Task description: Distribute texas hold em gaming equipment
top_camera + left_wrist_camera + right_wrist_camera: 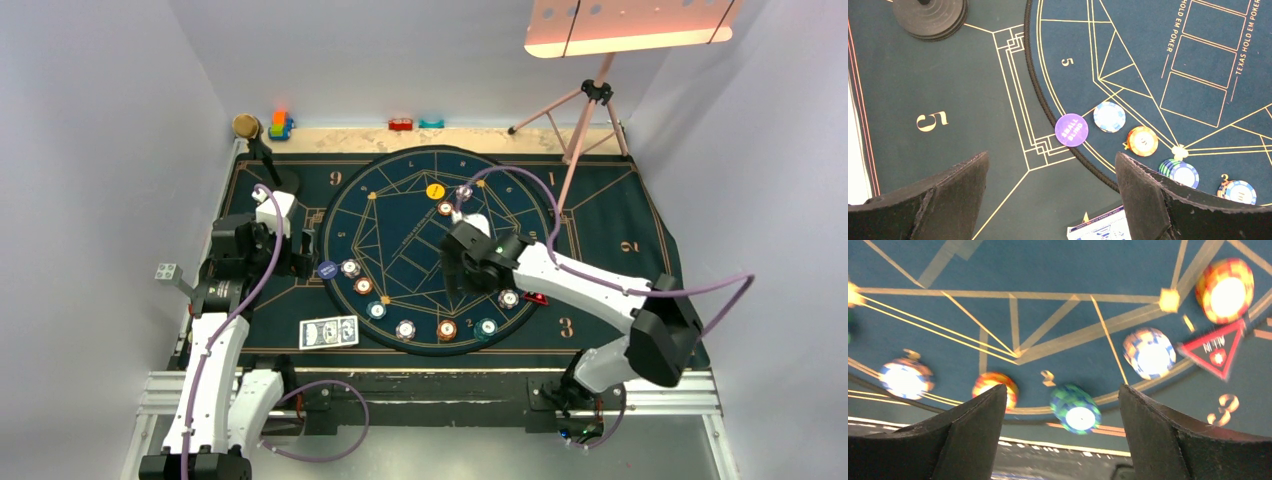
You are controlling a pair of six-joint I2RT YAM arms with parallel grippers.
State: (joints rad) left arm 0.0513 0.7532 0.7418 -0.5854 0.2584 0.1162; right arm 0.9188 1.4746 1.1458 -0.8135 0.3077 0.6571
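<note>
- The right gripper (452,270) hangs over the middle of the round mat (392,220), fingers spread and empty. I'd lift it straight up, clear of the chips (447,329) ringing the mat's lower arc.
- Its arm reaches in from the lower right, elbow bent.
- The left gripper (305,250), also spread, hovers centre left by the blue disc (326,269). The cards (329,332) lie lower left.

Right wrist view blurred throughout: lettering on the triangular marker (1215,350) cannot be read, and chip faces are washed out. An orange chip (993,386) is partly covered by a finger (948,440). In the left wrist view the playing cards (1096,230) are cut by the lower edge and the stand base (930,17) by the upper. From above, the marker is mostly hidden under the right arm (580,280).
</note>
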